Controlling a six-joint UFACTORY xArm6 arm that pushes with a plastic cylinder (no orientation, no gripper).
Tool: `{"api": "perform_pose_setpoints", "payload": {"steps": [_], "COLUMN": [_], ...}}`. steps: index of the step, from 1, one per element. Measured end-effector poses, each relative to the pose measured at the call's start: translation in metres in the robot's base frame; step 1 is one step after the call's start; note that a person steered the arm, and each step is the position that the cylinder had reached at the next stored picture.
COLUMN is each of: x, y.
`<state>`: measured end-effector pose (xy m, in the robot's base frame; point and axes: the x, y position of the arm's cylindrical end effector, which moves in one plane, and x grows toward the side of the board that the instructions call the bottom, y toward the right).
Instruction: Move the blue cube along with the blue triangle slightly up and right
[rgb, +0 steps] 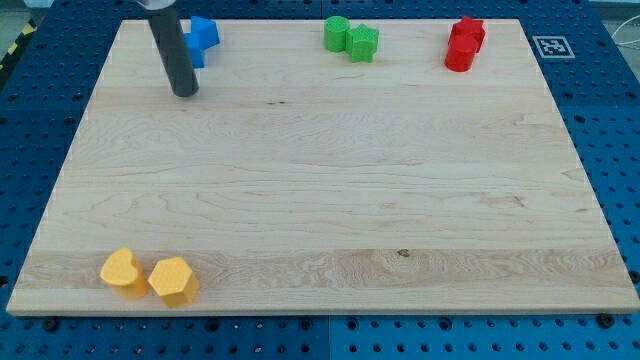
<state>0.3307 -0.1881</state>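
Observation:
Two blue blocks sit touching at the board's top left: a blue triangle (206, 31) at the top edge and a blue cube (196, 52) just below it, partly hidden by my rod. My tip (185, 93) rests on the board just below and slightly left of the blue cube, close to it; contact cannot be made out.
Two green blocks (351, 39) sit touching at the top middle. Two red blocks (465, 44) sit touching at the top right. Two yellow blocks, a heart (121, 270) and a hexagon (173, 281), lie at the bottom left. The wooden board (330, 190) has blue pegboard around it.

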Motion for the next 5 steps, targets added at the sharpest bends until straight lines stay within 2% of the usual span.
{"api": "perform_pose_setpoints", "payload": {"steps": [1,3,4,5], "x": [-0.019,-0.072,-0.083,-0.087], "y": [-0.019,-0.01,0.017,0.008]}}
